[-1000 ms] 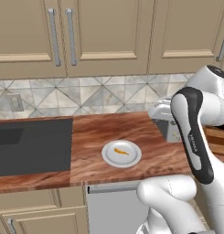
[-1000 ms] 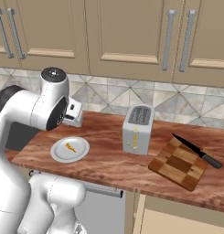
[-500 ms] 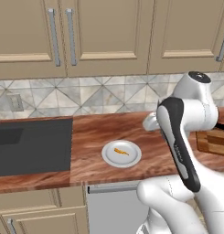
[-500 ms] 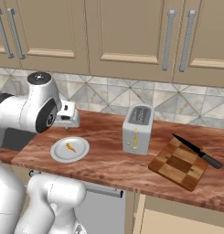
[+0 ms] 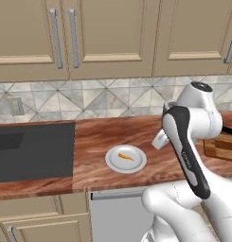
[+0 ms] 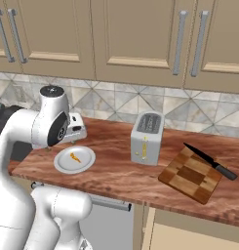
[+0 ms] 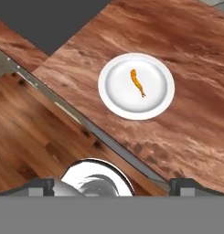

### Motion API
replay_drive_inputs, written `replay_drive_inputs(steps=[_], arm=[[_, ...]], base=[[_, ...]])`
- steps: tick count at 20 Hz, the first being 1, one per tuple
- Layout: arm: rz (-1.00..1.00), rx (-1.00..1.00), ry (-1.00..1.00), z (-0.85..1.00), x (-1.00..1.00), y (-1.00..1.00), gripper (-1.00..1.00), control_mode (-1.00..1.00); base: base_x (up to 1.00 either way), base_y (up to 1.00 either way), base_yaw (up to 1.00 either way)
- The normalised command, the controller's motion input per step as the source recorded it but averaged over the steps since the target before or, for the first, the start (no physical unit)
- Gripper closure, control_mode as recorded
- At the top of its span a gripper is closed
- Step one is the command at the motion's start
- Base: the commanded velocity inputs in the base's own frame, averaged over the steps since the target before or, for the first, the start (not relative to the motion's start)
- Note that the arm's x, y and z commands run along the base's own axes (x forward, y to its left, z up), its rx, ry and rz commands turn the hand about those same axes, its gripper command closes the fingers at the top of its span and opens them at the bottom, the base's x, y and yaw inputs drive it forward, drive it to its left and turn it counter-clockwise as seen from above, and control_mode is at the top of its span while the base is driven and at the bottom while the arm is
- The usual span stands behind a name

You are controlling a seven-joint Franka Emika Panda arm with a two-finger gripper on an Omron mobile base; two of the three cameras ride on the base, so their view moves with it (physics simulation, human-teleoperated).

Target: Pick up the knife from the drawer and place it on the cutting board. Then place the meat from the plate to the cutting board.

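Hand [image 7: 111,187] spread and empty above the counter, meat [image 7: 137,82] on white plate [image 7: 113,98], knife [image 6: 209,160] across cutting board [image 6: 189,175]

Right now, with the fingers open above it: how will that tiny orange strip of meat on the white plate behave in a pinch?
The thin, curved orange meat strip looks very light and lies flat, so the fingers may scrape the round white plate first. The smooth, shallow dish probably lets it slide rather than lift. It may bend, being so slender.
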Motion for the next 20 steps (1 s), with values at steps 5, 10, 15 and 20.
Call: replay_drive_inputs(steps=[5, 10, 15, 20], arm=[[0.25, -0.21, 0.05, -0.33, 0.01, 0.42, -1.0, -1.0], [0.18, -0.21, 0.01, -0.33, 0.02, 0.46, -1.0, -1.0], [0.13, -0.09, 0.04, -0.38, 0.13, 0.3, -1.0, -1.0], [0.06, 0.0, 0.05, -0.37, 0.23, 0.09, -1.0, -1.0]], base=[[0.0, 0.0, 0.0], [0.0, 0.0, 0.0], [0.0, 0.0, 0.0], [0.0, 0.0, 0.0]])
